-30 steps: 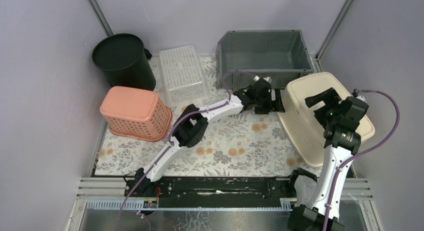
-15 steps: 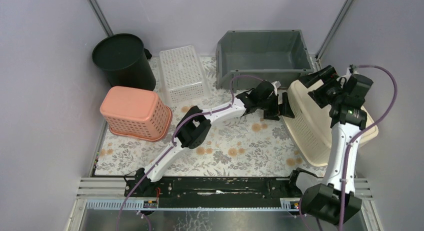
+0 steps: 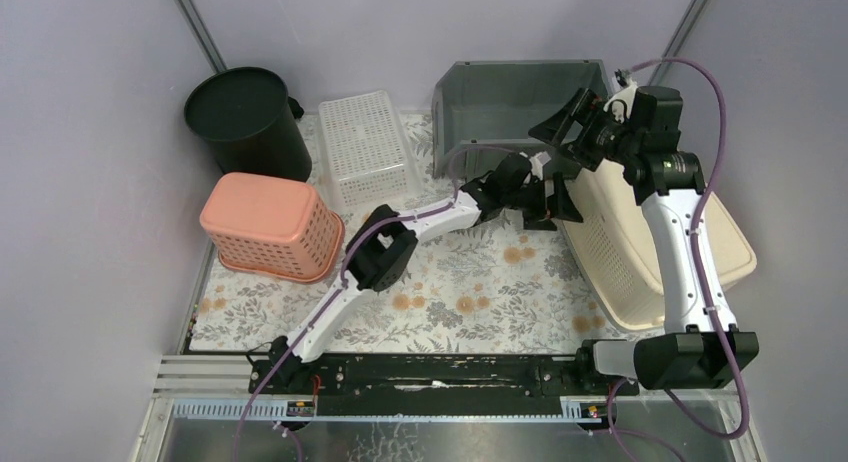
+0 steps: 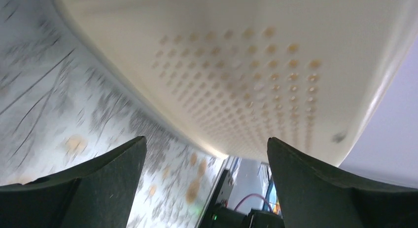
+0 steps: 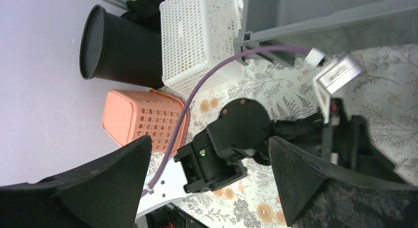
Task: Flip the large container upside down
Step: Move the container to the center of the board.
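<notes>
The large container, a cream basket point(image 3: 620, 252), lies at the right side of the floral mat with its perforated wall toward the middle and a smooth broad face up. My left gripper point(image 3: 556, 202) is open right beside that wall's far left end, with nothing between its fingers. In the left wrist view the perforated cream surface point(image 4: 246, 55) fills the top, just beyond the open left gripper point(image 4: 207, 154). My right gripper point(image 3: 562, 137) is raised above the basket's far corner, open and empty. In the right wrist view the right gripper point(image 5: 209, 154) looks down on the left arm.
A grey bin point(image 3: 520, 102) stands at the back, close behind both grippers. Along the back left are a white mesh basket point(image 3: 365, 147) and a black bucket point(image 3: 245, 117). An orange basket point(image 3: 270, 227) lies upside down at the left. Walls enclose the table on three sides.
My right arm has lifted off the cream basket's top and swung back and left toward the grey bin. The left gripper has stayed by the basket's left wall.
</notes>
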You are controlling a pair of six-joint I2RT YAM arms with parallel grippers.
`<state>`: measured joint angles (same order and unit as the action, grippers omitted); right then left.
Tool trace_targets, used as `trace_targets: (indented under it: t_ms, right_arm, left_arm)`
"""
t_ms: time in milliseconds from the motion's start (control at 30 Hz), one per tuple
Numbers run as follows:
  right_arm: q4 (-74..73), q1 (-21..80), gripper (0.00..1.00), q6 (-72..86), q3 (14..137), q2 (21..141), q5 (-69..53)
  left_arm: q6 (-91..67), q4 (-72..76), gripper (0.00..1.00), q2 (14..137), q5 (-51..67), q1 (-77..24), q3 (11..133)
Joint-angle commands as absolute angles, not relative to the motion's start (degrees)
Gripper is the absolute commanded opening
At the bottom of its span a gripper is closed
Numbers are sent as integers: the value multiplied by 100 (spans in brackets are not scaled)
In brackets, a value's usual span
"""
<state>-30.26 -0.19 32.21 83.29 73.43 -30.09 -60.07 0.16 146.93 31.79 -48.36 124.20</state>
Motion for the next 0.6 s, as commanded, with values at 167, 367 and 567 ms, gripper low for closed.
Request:
trace_targets:
  t_ms: [167,367,567]
  right_arm:
    - [-3968,126,95,2147,10116,8379,-3062]
    - [-4185,586,91,1422,10681,9562,-2667]
    - [-4129,1159,90,841,11184,10443,-1875]
  left_arm:
    - [-5423,307,100,11831,3093,-4435,9072]
    - [-4598,-1043,100,10287,2014,-4404,8122]
    - [-4463,-1957,100,8620,1028,-4174,7022]
